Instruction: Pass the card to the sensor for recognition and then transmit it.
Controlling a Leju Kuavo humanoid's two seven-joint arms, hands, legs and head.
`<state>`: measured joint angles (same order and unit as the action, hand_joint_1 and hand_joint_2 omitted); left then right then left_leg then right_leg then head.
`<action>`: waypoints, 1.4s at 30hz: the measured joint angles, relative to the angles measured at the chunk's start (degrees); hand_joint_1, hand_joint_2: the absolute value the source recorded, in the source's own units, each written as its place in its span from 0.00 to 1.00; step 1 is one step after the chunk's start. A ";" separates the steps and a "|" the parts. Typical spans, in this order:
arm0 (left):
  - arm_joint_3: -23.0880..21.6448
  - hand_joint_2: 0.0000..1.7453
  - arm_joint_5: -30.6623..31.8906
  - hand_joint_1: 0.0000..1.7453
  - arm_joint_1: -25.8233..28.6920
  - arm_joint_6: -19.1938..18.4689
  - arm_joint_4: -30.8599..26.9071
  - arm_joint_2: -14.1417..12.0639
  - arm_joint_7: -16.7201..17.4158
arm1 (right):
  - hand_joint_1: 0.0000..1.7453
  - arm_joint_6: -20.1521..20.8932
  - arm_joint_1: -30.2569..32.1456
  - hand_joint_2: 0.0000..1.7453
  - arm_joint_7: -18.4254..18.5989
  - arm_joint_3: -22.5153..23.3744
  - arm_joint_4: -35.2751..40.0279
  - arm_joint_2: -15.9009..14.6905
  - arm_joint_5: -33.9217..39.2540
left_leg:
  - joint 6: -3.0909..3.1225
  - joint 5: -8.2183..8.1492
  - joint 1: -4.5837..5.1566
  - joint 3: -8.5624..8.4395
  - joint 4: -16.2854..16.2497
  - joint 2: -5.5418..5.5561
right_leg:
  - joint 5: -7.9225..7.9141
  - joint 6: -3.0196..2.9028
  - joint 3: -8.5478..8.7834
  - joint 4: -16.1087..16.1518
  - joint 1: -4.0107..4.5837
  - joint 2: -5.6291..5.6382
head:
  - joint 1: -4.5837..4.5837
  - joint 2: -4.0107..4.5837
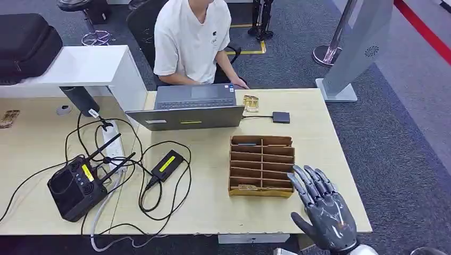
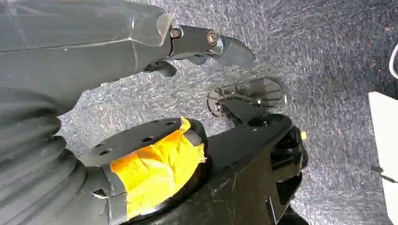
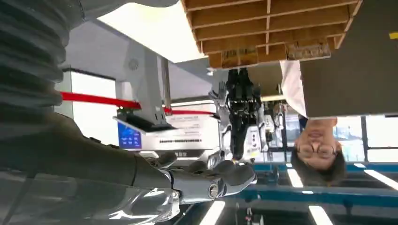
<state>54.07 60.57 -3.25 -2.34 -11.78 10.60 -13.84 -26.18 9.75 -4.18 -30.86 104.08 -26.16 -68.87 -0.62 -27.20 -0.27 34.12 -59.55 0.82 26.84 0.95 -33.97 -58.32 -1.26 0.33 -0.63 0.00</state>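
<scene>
We're looking down on a pale wooden desk (image 1: 223, 212), and our right hand (image 1: 323, 208) is up over its near right corner, fingers spread and extended, nothing in it, their tips just beside the near right corner of the cardboard organiser (image 1: 261, 166). That organiser sits in the middle-right of the desk, divided into rows of slots, and in its nearest row on the left we can make out a small patterned card (image 1: 245, 187) lying in the slot; the right wrist view catches the same box from the side with the card edge showing. Our left hand (image 2: 206, 44) hangs low over grey carpet, fingers open and nearly straight with nothing between them. Across the desk a person in a white T-shirt (image 1: 191, 40) sits behind a grey laptop (image 1: 189, 109), one hand resting by its right edge. Just beside that hand lies another small gold-coloured card-like item (image 1: 250, 102), and next to it a little dark square device (image 1: 281, 117) wired to the laptop. Over on the left we have a black controller with antennas (image 1: 77, 186), a white power strip (image 1: 113, 143), a black adapter with a yellow label (image 1: 166, 166) and a tangle of black cables. A grey pedestal stand (image 1: 353, 48) rises off the floor past the far right corner.
</scene>
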 joint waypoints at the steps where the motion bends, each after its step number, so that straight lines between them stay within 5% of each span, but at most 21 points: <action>1: 0.00 1.00 0.09 0.00 -0.01 0.30 0.00 0.02 -0.02 | 0.00 0.17 -0.59 1.00 -0.04 -0.32 -1.21 0.76 0.02 | 0.00 0.00 0.00 0.00 0.00 0.00 | 0.00 0.00 0.00 0.00 0.00 0.00 | 0.00 0.00; 7: 0.00 1.00 1.09 0.00 -0.03 2.95 0.00 0.46 -1.03 | 0.00 0.15 -3.12 1.00 -0.33 -1.42 -7.30 4.46 0.42 | -0.01 0.01 0.00 0.01 0.00 0.01 | 0.00 0.00 0.00 -0.01 0.00 -0.01 | 0.02 0.00; 11: -0.28 1.00 2.38 0.00 -0.04 5.97 0.00 0.79 -4.66 | 0.00 -0.24 -3.67 1.00 -0.22 -1.70 -10.00 6.05 0.85 | -0.01 0.01 0.01 0.03 0.00 0.02 | 0.00 0.00 -0.01 -0.01 -0.01 -0.02 | 0.02 0.00; 42: -0.61 1.00 3.21 0.00 0.00 2.84 0.02 1.09 -3.58 | 0.00 -1.64 -8.01 1.00 -0.52 -1.88 -21.66 13.35 1.88 | -0.02 0.01 0.00 0.02 0.00 0.02 | 0.00 0.00 -0.01 -0.01 0.00 -0.01 | 0.00 0.00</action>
<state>53.46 63.78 -3.25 0.50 -11.76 11.69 -17.42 -27.82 1.73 -4.70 -32.74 82.42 -12.81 -66.99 -0.64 -27.19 -0.26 34.14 -59.55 0.84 26.84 0.95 -33.98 -58.33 -1.26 0.32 -0.63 0.00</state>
